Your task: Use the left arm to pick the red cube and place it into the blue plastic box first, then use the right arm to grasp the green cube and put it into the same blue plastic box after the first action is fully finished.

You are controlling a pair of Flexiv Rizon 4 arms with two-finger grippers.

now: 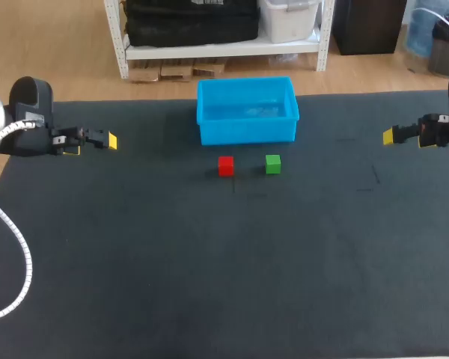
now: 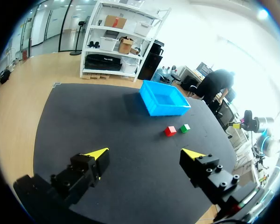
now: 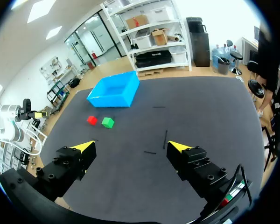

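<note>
The red cube [image 1: 225, 165] and the green cube [image 1: 273, 164] sit side by side on the black table, just in front of the empty blue plastic box [image 1: 246, 110]. My left gripper [image 1: 97, 142] hangs open at the table's left side, far from the cubes. At the right edge my right gripper [image 1: 401, 136] is open too, with nothing in it. In the left wrist view the red cube [image 2: 170, 131], green cube [image 2: 185, 128] and blue box [image 2: 164, 97] lie far ahead of the open gripper [image 2: 147, 155]. The right wrist view shows the red cube [image 3: 92, 120], green cube [image 3: 107, 122] and box [image 3: 115, 89] ahead of its open gripper [image 3: 130, 148].
The black mat [image 1: 209, 269] covers the whole table and has a few short dark marks [image 1: 374, 176] at the right. A white cable [image 1: 15, 254] loops along the left edge by my left arm.
</note>
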